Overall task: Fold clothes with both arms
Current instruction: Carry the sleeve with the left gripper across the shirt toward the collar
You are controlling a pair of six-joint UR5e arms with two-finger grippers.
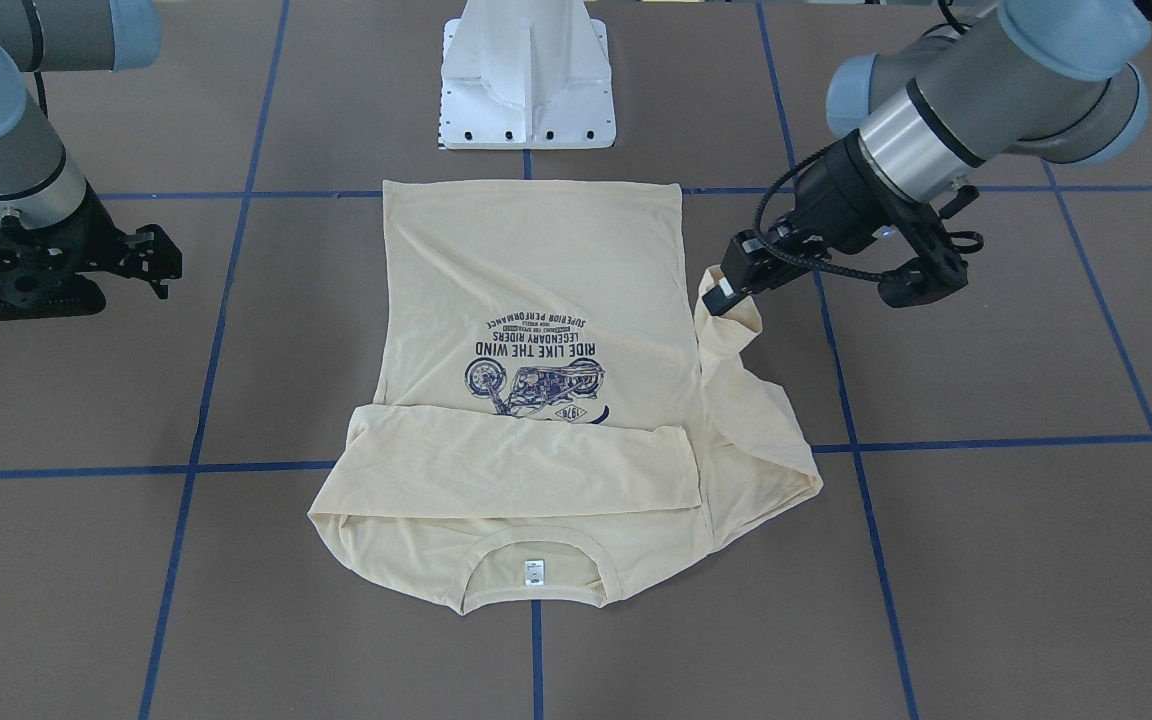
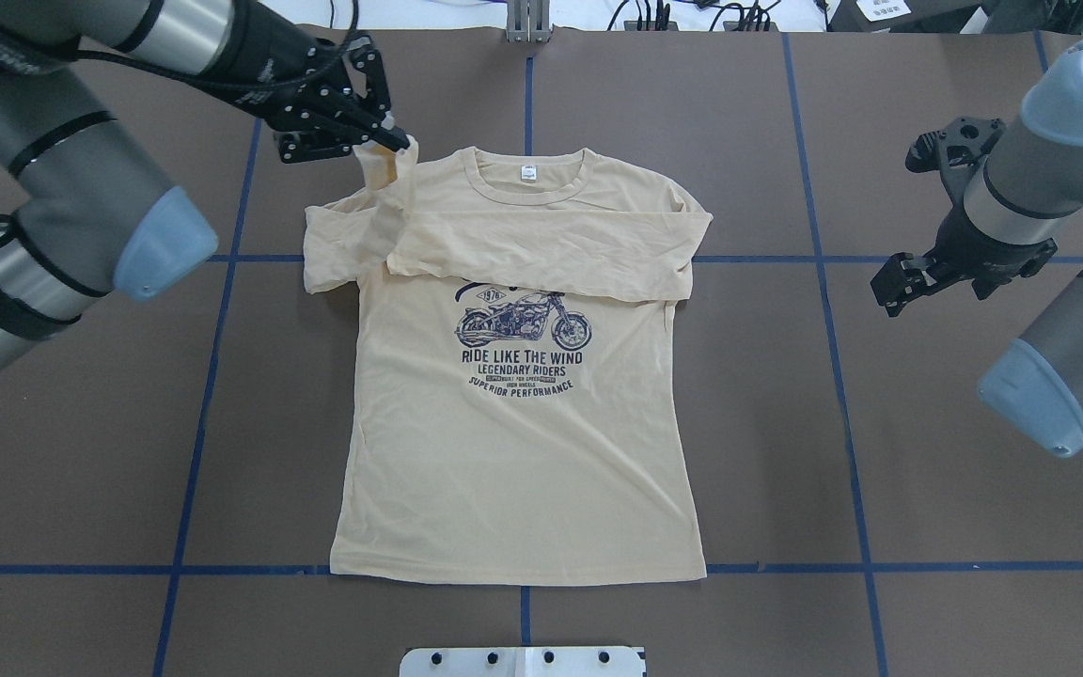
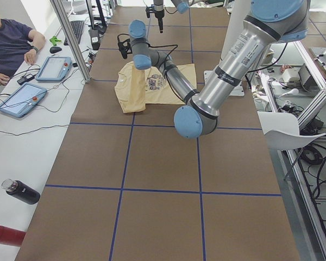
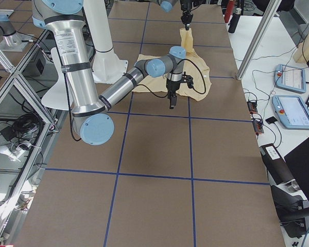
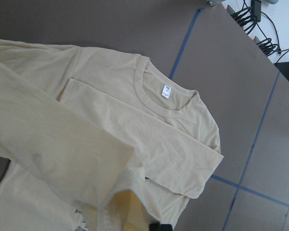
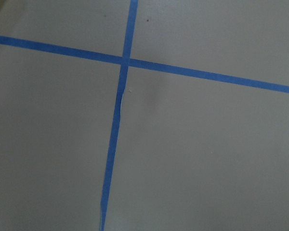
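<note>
shirt: T-shirt (image 2: 513,470) flat on table (image 2: 786,423), front up
print (image 2: 523,353): "RIDE LIKE THE WIND"; "LEGENDARY RIDERS"; "SUPERIOR PERFORMANCE"
neck label (image 2: 528,173): too tiny to read
left gripper (image 2: 395,143): pinching lifted sleeve cuff (image 2: 386,174)
right gripper (image 2: 887,287): well clear of shirt; jaws maybe together, can't tell

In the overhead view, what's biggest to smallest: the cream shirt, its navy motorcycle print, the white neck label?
1. Pale cream-yellow long-sleeved T-shirt
2. Navy motorcycle print
3. Small white neck label
All on one garment, so nearness does not skew this.
</note>
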